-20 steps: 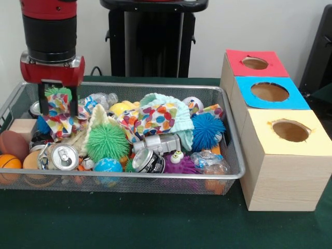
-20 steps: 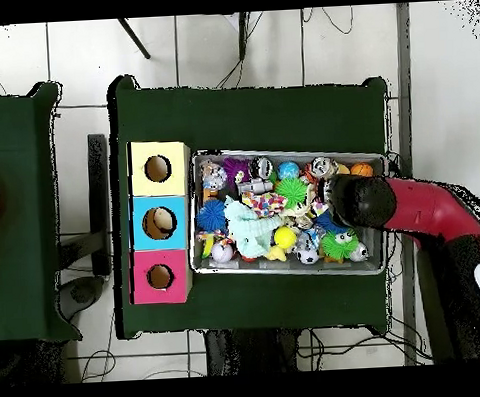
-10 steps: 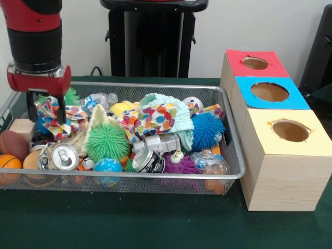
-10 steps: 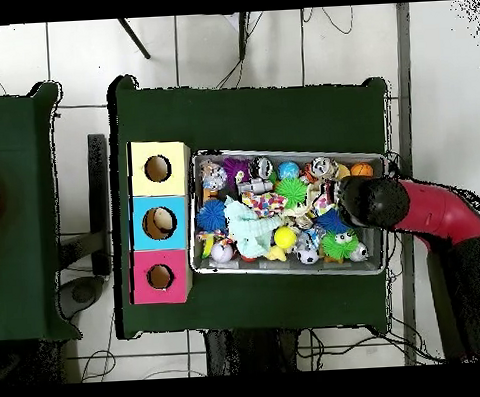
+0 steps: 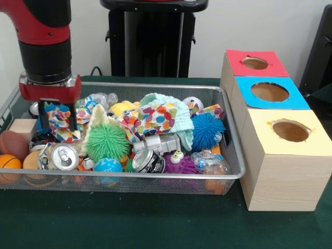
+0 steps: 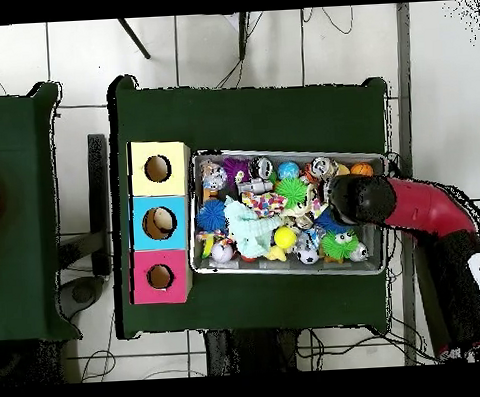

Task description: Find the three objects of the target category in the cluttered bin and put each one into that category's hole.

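A polka-dot cloth (image 5: 61, 120) sat between the two black fingers (image 5: 43, 117) of the gripper (image 5: 58, 120), which was open around it near the bin's far left corner in the front view. The cloth lay bunched, its lower folds touching the clutter below. A second, larger polka-dot cloth (image 5: 153, 118) lay mid-bin, draped over a pale mint cloth (image 5: 179, 122).

The wire mesh bin (image 5: 155, 181) was packed. Just below the cloth between the fingers lay an opened drink can (image 5: 63, 156), with a green spiky ball (image 5: 107, 141) to its right. A second can (image 5: 149, 161) lay near the front rim, beside a small blue globe ball (image 5: 108, 165) and a purple toy with eyes (image 5: 179, 162). A blue spiky ball (image 5: 208, 130) rested toward the right end, with a crumpled clear plastic bottle (image 5: 210, 162) in front of it. At the left end sat a wooden block (image 5: 23, 127), a brown football (image 5: 12, 143) and an orange ball (image 5: 9, 162). A yellow ball (image 5: 119, 108) showed near the far rim.

Right of the bin stood three wooden boxes in a row, each with a round hole: the red box (image 5: 254, 63) farthest, the blue box (image 5: 270, 92) in the middle, the yellow box (image 5: 290, 132) nearest the camera.

The red and black arm (image 5: 45, 46) came down vertically over the bin's left end. In the overhead view, the arm (image 6: 415, 205) reached in across the short end of the bin (image 6: 293, 271) opposite the boxes.
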Controlling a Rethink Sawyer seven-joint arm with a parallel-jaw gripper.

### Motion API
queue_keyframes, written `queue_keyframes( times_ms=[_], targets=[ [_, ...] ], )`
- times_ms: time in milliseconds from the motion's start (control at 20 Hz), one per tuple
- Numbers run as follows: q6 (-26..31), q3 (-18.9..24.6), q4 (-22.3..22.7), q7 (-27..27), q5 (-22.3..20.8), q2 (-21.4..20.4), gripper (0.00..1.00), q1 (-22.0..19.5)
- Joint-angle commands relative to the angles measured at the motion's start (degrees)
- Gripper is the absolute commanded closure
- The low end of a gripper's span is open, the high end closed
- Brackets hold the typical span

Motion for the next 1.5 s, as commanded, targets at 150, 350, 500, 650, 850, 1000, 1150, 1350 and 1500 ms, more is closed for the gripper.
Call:
queue_keyframes(
  times_ms=[150,350,500,650,850,1000,1150,1350,1500],
  targets=[
    [0.51,2.24,3.54,1.86,1.17,-1.61,0.0,2.77],
    [-0.41,2.14,3.84,1.71,1.24,-1.32,0.0,2.66],
    [-0.98,2.79,1.08,0.26,1.01,1.85,0.0,2.2],
    [-2.18,3.78,-2.43,-1.74,0.34,6.31,0.0,1.3],
    [-3.15,3.74,-2.73,-1.09,0.15,7.35,0.0,1.62],
    [-4.59,3.37,-3.55,-0.26,-0.38,8.5,0.0,2.26],
    [-4.49,3.5,-3.92,-0.5,-0.14,9.27,0.0,2.19],
    [-5.68,2.97,-2.73,1.03,-0.07,8.92,0.0,2.85],
    [-5.67,2.7,-2.88,1.49,0.07,8.72,0.0,3.38]
  ],
)
